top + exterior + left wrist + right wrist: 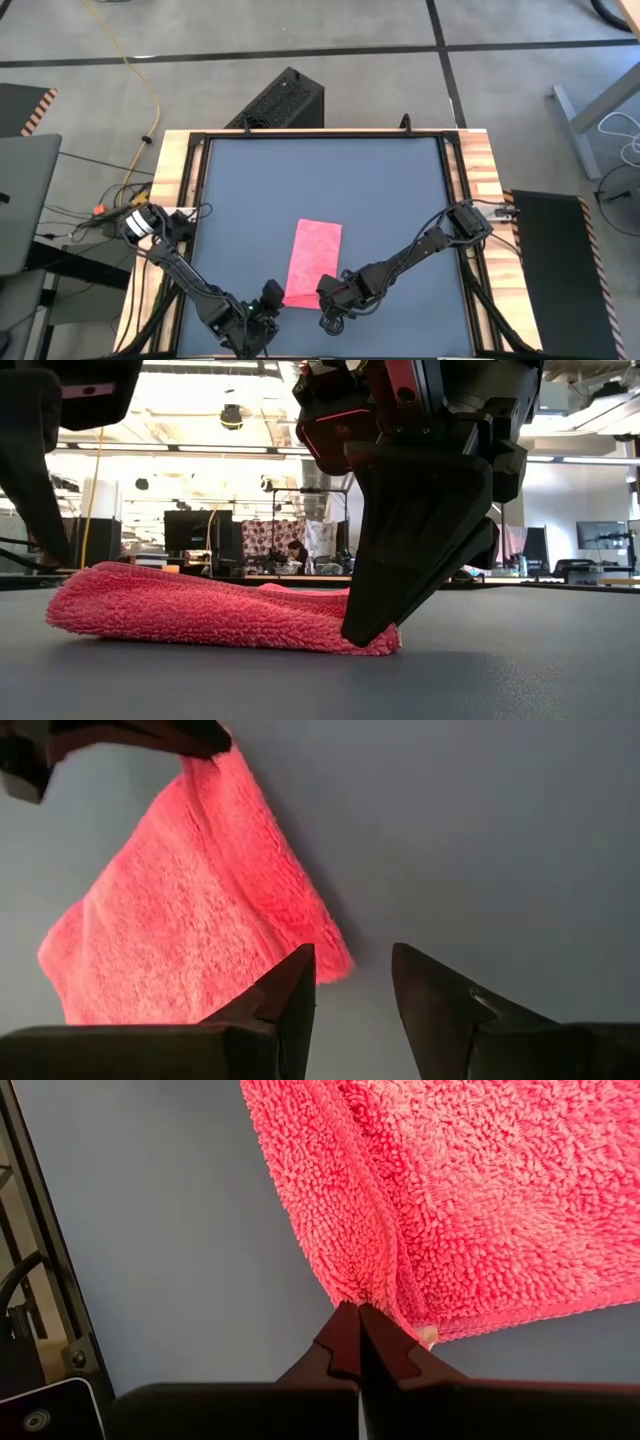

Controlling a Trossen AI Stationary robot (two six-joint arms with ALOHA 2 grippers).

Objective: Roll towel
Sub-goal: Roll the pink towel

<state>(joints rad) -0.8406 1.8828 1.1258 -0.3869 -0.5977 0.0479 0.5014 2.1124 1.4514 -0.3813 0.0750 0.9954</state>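
The left claw sits low at the near edge of the worktop, just beside the towel's near left corner. Its two dark fingers stand parted with bare grey mat between them; one fingertip lies right at the corner of the cloth, but nothing is gripped.

The towel lies on the dark grey mat, a little toward the near side and about midway across. It is a small bright pink cloth folded into a long narrow rectangle, running from the near edge away toward the far side, slightly tilted. Its surface is a thick, looped terry pile, plain and unmarked. From table height the towel shows as a low, soft, layered pad with rounded folded edges, thicker at its left end and thinning toward the right. Close up, a stitched hem runs along the edge of the towel, and the layers bunch toward one corner.

The right claw is down at the towel's near right corner. Its fingers are pressed fully together, their tips pinching the very corner of the cloth, which puckers into them.
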